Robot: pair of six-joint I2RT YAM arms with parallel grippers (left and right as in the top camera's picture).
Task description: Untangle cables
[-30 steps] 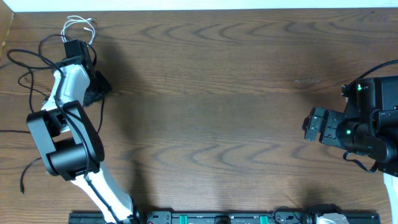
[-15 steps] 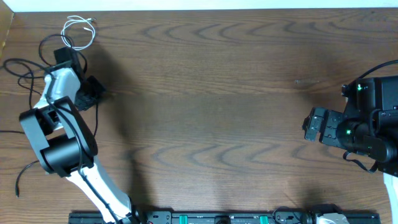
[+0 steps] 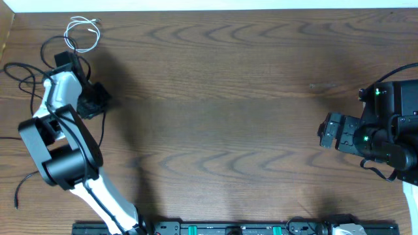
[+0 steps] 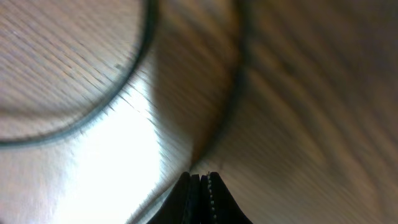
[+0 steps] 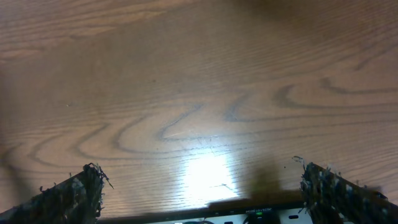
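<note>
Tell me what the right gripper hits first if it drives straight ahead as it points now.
Nothing in view: ahead of the right gripper lies only bare table. The cables sit far off at the left. Its tilt is unclear; it might meet the table.

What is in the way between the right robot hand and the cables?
Nothing visible. Only bare table lies between the right gripper and the black cables and white cable, which lie far across by the left arm.
</note>
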